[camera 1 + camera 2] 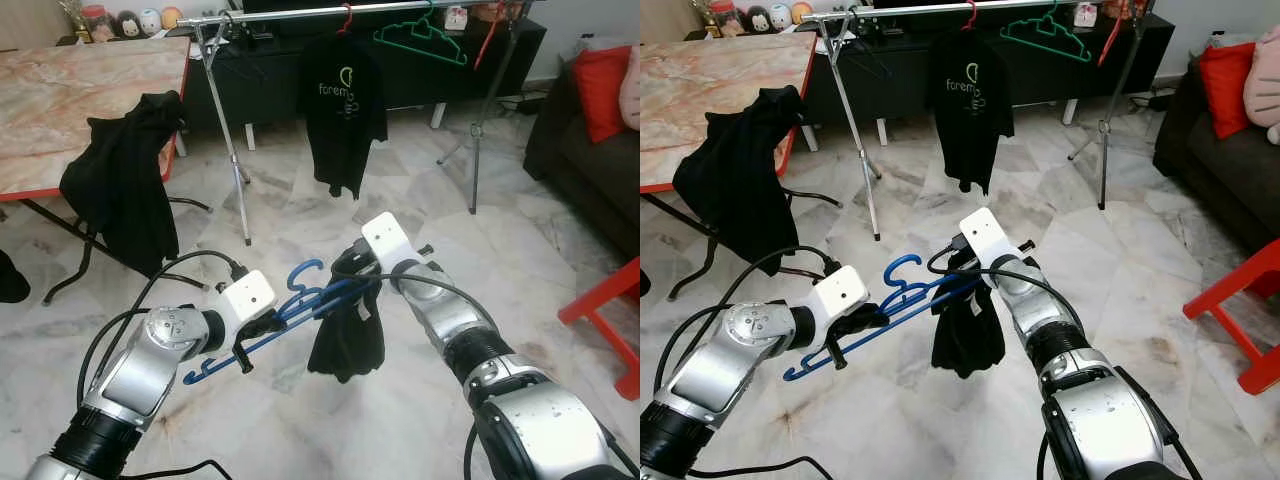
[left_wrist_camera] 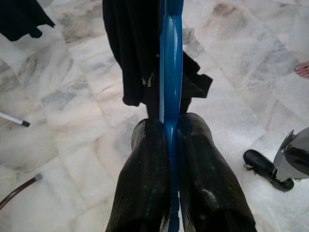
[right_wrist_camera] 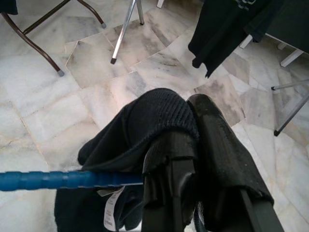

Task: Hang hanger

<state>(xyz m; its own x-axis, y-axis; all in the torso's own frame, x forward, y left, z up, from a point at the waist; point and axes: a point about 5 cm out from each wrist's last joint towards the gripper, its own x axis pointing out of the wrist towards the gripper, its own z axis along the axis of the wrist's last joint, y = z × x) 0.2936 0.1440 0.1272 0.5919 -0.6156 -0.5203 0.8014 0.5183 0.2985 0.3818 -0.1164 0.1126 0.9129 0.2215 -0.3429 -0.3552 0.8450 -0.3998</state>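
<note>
A blue plastic hanger [image 1: 280, 315] hangs in the air in front of me, tilted, its hook toward the rack. My left gripper [image 1: 262, 322] is shut on the hanger's bar [image 2: 171, 87]. A black garment [image 1: 347, 335] droops from the hanger's right end. My right gripper [image 1: 352, 272] is shut on a fold of that garment [image 3: 154, 116], close to the hanger's blue arm [image 3: 63, 180]. The silver clothes rail [image 1: 330, 11] runs across the back, beyond both grippers.
On the rail hang a black printed T-shirt [image 1: 343, 100] and an empty green hanger [image 1: 422, 38]. A black jacket [image 1: 125, 180] drapes off the marble table [image 1: 60, 90] at left. A dark sofa with a red cushion [image 1: 603, 90] and a red chair [image 1: 610, 310] stand at right.
</note>
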